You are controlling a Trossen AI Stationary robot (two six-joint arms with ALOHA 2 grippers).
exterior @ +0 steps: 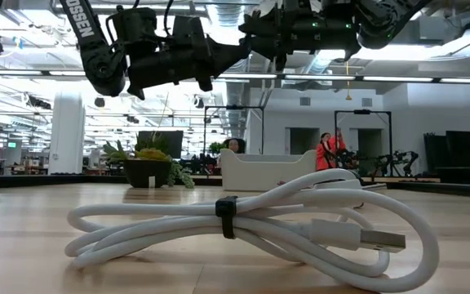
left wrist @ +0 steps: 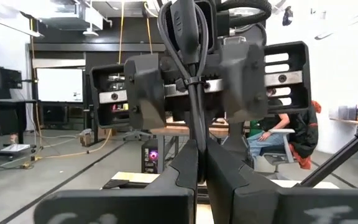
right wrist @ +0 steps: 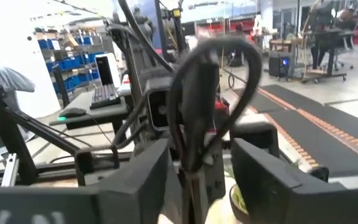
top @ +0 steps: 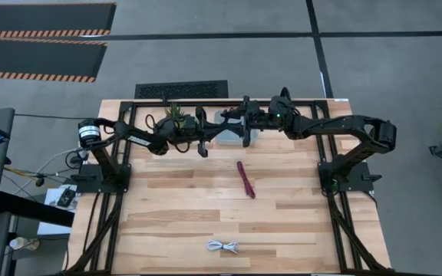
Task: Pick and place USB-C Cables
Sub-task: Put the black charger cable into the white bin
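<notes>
Grey floor (top: 229, 54) w/ striped mats (top: 41, 38).
</notes>
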